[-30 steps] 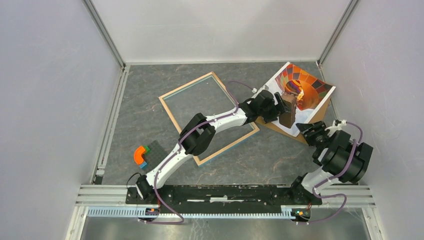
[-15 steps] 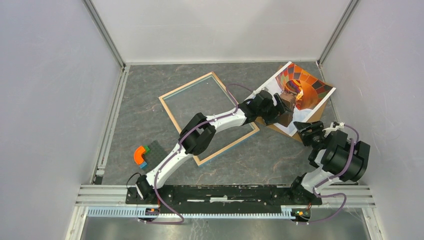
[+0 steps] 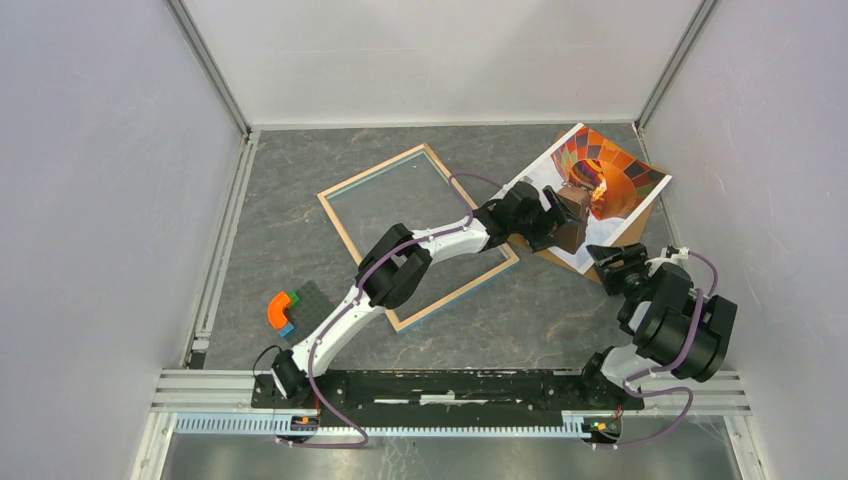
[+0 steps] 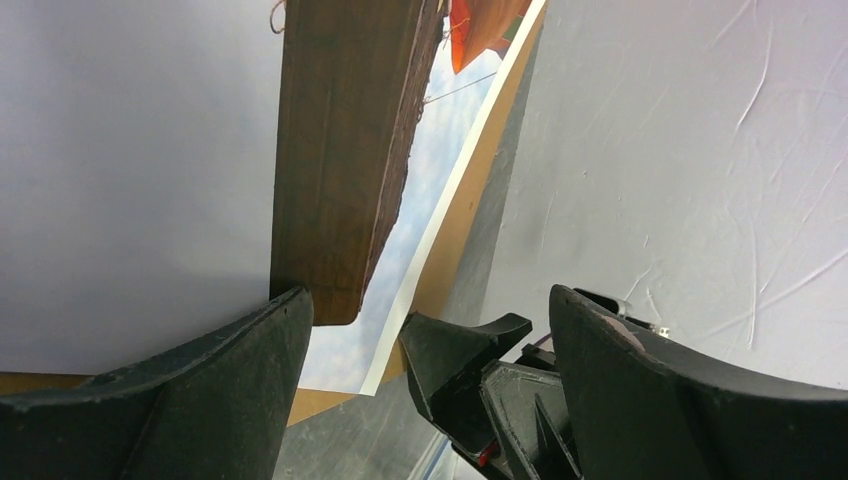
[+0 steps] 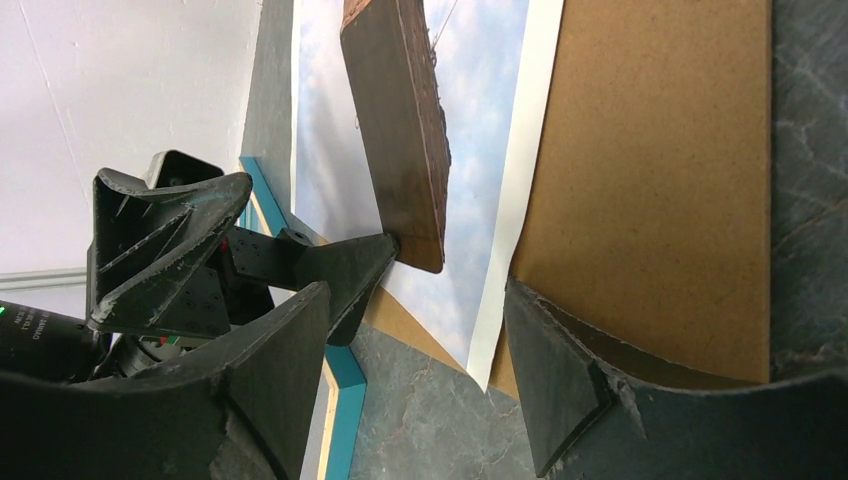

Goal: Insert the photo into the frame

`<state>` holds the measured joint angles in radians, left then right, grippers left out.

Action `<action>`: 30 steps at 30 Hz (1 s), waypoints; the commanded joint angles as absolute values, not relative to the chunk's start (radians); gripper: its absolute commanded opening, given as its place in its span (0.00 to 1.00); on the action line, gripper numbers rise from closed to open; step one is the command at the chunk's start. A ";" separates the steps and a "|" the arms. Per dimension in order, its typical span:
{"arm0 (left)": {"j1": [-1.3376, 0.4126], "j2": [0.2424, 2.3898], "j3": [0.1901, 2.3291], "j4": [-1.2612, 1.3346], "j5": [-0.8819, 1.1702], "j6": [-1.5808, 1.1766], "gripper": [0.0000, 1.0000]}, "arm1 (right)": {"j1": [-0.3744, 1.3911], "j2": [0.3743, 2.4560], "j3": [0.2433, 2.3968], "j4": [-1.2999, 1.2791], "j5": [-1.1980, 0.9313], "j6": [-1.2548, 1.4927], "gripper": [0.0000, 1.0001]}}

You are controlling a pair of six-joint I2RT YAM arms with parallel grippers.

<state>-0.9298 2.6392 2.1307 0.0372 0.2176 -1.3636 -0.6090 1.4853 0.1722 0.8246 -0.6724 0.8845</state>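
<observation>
The frame (image 3: 375, 171) lies flat, wood side up, left of the photo (image 3: 612, 168). My left pincer (image 3: 566, 215) stands wide open, holding nothing, one finger at the brown balloon basket printed in the photo, which lies on cardboard (image 5: 650, 180). My right pincer (image 3: 608, 258) is open too, near the photo's edge.

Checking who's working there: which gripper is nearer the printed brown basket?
Left. The left gripper is at the basket, one fingertip by its corner; the right gripper sits apart, near the photo's edge.
</observation>
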 commanded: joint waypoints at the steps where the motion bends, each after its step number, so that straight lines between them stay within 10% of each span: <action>1: -0.936 2.665 2.064 -0.082 0.217 -1.386 0.97 | -0.604 1.483 0.106 0.600 -0.627 0.904 0.71; 19: -0.937 2.670 2.040 -0.068 0.234 -1.398 0.97 | -0.505 1.450 0.113 0.647 -0.568 1.040 0.71; 30: -0.927 2.614 2.215 -0.137 0.272 -1.037 0.96 | -0.522 1.276 0.385 0.185 -0.377 0.490 0.88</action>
